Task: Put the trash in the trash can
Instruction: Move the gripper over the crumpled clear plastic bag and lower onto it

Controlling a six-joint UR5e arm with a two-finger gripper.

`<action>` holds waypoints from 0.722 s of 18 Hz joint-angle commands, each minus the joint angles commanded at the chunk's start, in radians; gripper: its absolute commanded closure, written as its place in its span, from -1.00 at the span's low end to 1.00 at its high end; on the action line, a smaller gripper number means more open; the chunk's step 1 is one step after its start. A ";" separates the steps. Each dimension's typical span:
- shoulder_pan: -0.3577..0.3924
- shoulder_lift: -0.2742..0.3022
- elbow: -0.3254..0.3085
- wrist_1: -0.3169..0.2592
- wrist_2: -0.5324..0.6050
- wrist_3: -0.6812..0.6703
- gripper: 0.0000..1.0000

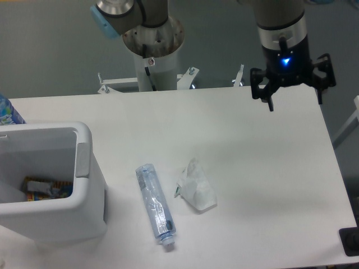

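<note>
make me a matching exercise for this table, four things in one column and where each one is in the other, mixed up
Things:
1. flattened bottle
2. crumpled wrapper
3. colourful packet
4. hand

Places:
A. above the table's far right corner
B. inside the trash can
C. on the table, right next to the trash can
D. on the table, just right of the bottle

Pairs: 1-C, 2-D, 3-B, 4-A

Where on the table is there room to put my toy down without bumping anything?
The table is bare on its right side, from the wrapper to the right edge, and along the back, behind the trash can. It is crowded near the front left, where the bottle lies between the can and the wrapper. The gripper hangs over the back right corner.
</note>
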 joint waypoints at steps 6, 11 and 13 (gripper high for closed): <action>-0.011 -0.008 -0.020 0.021 -0.011 -0.012 -1.00; -0.018 -0.020 -0.087 0.064 -0.023 -0.014 -1.00; -0.020 -0.021 -0.142 0.130 -0.055 -0.034 -1.00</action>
